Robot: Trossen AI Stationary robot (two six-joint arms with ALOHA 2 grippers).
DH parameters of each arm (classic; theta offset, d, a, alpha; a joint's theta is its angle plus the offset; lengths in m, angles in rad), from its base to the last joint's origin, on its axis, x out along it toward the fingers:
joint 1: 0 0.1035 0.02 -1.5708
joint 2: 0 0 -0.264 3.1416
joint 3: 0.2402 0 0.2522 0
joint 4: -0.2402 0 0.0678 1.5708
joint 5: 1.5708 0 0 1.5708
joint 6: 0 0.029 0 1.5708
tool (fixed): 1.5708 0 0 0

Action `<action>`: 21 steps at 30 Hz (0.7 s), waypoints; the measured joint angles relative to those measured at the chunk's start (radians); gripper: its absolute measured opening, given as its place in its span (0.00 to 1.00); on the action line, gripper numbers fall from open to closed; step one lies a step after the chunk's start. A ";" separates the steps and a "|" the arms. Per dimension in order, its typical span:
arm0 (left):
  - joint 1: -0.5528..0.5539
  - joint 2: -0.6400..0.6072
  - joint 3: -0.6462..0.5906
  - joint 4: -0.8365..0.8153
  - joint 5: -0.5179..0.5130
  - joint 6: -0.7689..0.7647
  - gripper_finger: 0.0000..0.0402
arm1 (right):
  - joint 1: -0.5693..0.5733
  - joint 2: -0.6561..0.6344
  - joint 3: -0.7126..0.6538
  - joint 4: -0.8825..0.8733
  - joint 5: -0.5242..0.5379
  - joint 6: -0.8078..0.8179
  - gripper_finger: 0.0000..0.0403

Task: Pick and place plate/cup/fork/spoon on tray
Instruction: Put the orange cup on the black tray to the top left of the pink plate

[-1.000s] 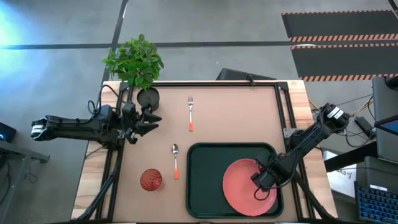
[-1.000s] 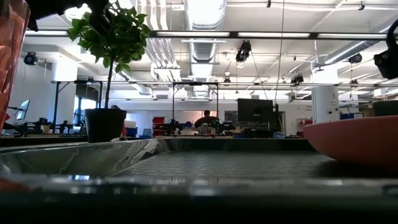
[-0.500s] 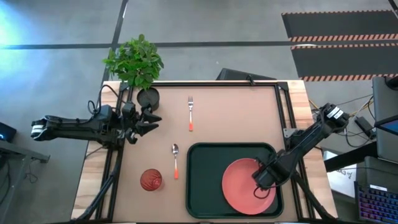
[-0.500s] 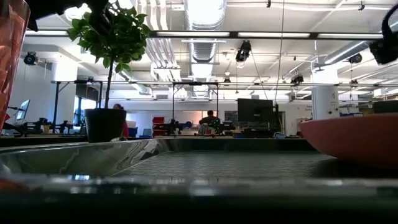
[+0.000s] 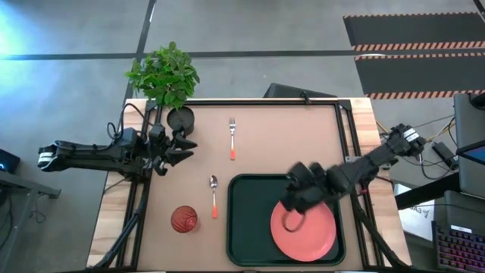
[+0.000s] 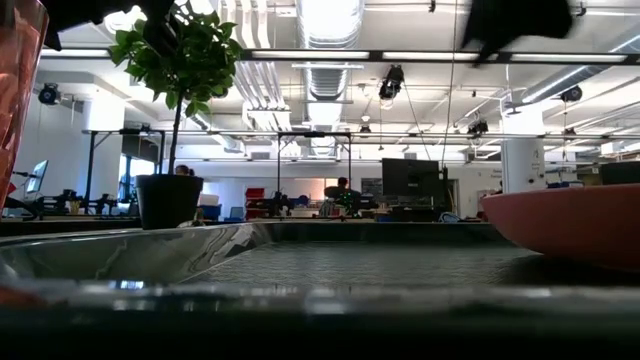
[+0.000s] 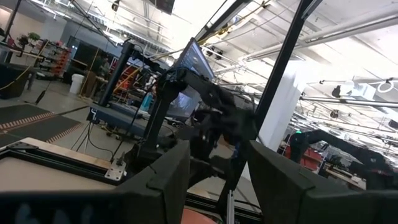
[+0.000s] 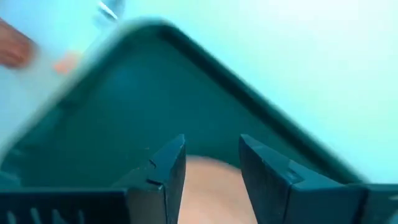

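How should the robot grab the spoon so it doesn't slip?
Probably by the orange-red handle of the spoon, near its middle, coming straight down from above. It lies flat on the table, bowl toward the far edge, handle toward the near edge, so the fingers should close across the thin handle from its two long sides. The cup and tray sit apart on either side, leaving room.

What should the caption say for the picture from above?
Right gripper open above the plate on the tray.
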 joint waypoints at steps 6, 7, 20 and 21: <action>0.000 -0.008 -0.001 -0.020 0.023 0.001 0.36 | -0.179 0.013 0.031 0.273 -0.058 -0.384 0.33; 0.000 -0.009 -0.001 -0.021 0.032 0.001 0.36 | -0.199 0.013 0.035 0.287 -0.074 -0.416 0.33; -0.001 0.006 0.005 -0.192 0.215 -0.131 0.25 | -0.252 0.004 0.071 0.275 -0.085 -0.543 0.32; -0.001 0.010 0.009 -0.192 0.263 -0.169 0.25 | -0.252 0.003 0.071 0.260 -0.085 -0.540 0.32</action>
